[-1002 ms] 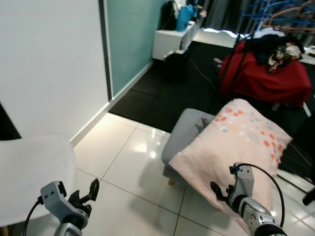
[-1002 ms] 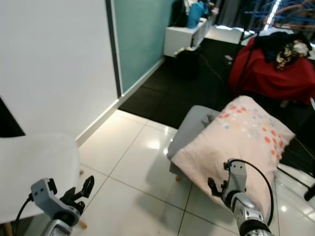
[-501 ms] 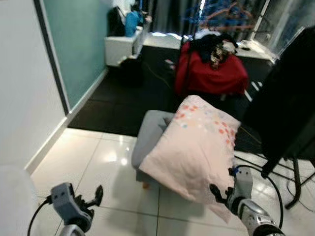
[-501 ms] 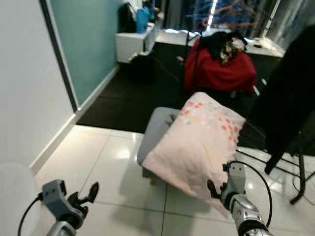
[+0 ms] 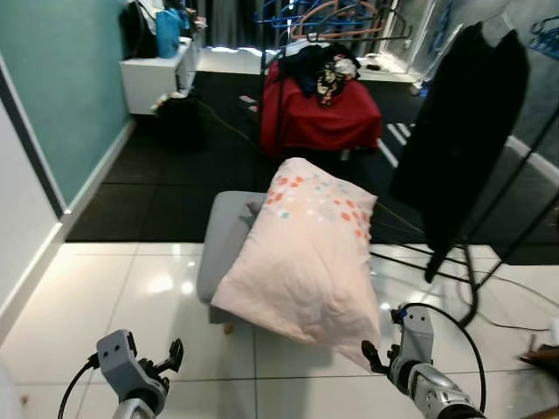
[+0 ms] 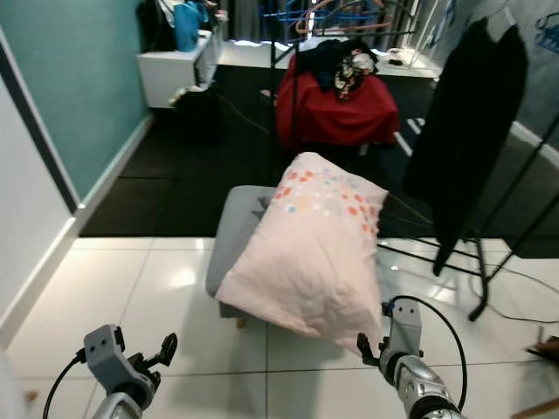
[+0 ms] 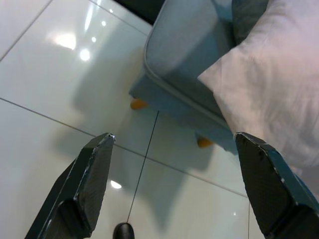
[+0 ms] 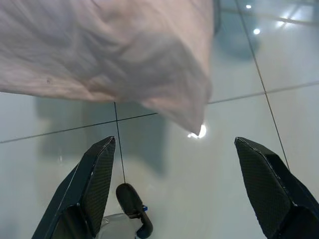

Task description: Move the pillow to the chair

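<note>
A pale pink pillow with coloured dots lies tilted across a low grey stool, its near corner hanging over the stool's front. My left gripper is low at the bottom left, over the tiles and short of the stool, its fingers spread open with nothing between them. My right gripper sits low at the bottom right, just below the pillow's hanging corner. It is open and holds nothing.
White glossy tiles cover the near floor, dark flooring lies beyond. A stand with a black garment is at the right, its legs and cables on the floor. A red-covered heap and a white cabinet stand behind.
The view has swung to the right, so the pillow and stool now sit near the centre and the white chair at the left has left the picture. Both grippers stay low and open.
</note>
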`<state>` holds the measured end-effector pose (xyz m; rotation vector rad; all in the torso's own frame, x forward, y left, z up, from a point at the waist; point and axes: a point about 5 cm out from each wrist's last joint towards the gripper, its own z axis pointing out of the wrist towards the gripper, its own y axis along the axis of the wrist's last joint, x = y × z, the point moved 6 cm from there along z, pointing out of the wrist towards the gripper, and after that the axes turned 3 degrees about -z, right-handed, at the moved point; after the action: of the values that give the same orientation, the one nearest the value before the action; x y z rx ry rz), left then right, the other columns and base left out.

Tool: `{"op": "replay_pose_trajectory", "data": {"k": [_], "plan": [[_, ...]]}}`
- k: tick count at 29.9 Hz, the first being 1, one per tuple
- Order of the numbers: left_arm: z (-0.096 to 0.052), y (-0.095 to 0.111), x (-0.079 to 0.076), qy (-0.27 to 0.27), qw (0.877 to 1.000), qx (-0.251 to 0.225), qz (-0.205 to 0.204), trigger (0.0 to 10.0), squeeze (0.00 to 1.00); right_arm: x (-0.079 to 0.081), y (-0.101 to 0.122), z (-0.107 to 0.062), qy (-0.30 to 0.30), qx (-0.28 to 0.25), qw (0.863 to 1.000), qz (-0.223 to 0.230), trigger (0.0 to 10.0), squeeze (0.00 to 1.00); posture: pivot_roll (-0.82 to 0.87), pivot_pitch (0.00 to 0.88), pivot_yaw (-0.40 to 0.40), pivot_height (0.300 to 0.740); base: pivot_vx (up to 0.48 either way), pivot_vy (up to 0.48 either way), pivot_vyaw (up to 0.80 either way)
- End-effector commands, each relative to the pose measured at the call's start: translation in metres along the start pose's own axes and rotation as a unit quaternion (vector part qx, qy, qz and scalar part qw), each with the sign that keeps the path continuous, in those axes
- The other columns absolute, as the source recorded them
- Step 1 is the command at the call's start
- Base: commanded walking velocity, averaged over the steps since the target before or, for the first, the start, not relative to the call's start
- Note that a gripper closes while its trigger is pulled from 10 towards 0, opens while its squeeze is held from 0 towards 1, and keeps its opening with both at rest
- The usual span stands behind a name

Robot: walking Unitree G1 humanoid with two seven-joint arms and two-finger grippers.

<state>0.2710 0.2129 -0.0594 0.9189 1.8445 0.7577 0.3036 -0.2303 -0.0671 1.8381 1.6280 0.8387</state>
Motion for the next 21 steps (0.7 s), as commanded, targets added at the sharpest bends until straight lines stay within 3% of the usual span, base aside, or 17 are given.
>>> {"op": "replay_pose_trajectory", "data": {"k": [1, 15, 21], "plan": [[-0.002, -0.005, 0.005, 0.005, 1.0, 0.005, 0.004, 10.0, 0.0, -0.003, -0.011, -0.002, -0.006, 0.01, 1.0, 0.01, 10.0, 0.0, -0.12, 0.0, -0.06, 0.74, 0.0, 0.0, -0.73], [-0.007, -0.02, 0.007, 0.012, 1.0, 0.011, -0.009, 10.0, 0.0, -0.022, -0.016, -0.008, -0.023, 0.016, 1.0, 0.009, 10.0, 0.0, -0.09, 0.0, -0.115, 0.74, 0.0, 0.0, -0.72], [-0.011, -0.03, 0.011, 0.01, 0.999, 0.032, 0.005, 10.0, 0.0, -0.02, -0.022, -0.009, -0.016, 0.023, 1.0, 0.003, 10.0, 0.0, -0.09, 0.0, -0.108, 0.74, 0.0, 0.0, 0.0]]}}
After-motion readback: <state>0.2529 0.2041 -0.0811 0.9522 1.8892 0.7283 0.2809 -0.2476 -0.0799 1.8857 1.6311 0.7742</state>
